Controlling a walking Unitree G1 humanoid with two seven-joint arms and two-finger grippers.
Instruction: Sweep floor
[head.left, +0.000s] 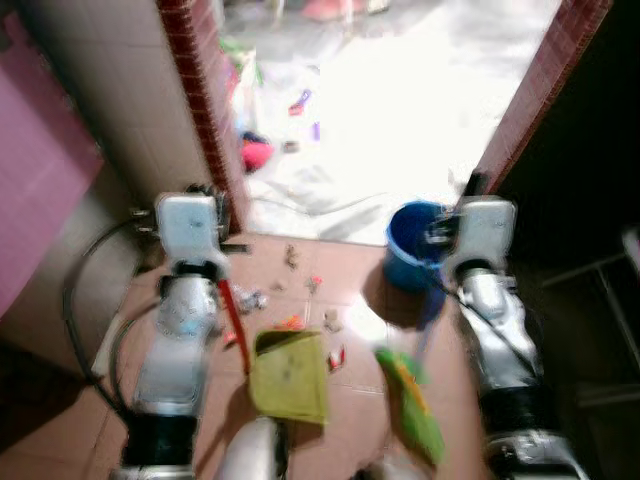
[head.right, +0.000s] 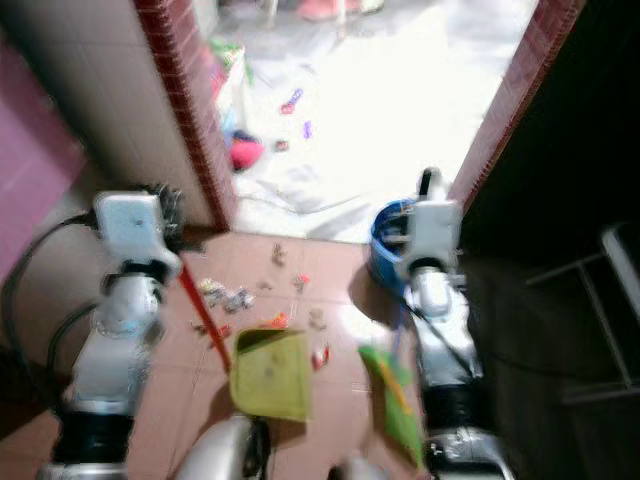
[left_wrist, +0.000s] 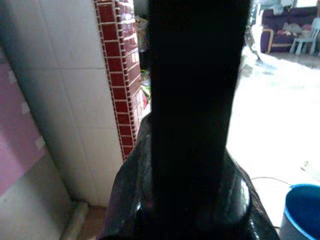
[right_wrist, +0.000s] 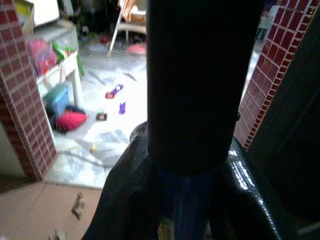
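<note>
Head views were blurred. Left gripper (head.left: 222, 262) was clamped on the red handle (head.left: 232, 310) of a yellow-green dustpan (head.left: 289, 377), which rested on the reddish floor tiles (head.left: 70, 420) between the two arms. Right gripper (head.left: 440, 270) was closed around the blue handle (head.left: 430, 305) of a green broom (head.left: 412, 400), whose head sat on the tiles just right of the dustpan. Scattered litter (head.left: 300, 275) lay on the tiles ahead of the dustpan, toward the doorway. A blue bucket (head.left: 410, 245) stood by the right gripper, near the threshold. Red-brick door jambs (left_wrist: 117, 70) framed a bright room beyond, with small toys (right_wrist: 112, 93) on its pale floor
</note>
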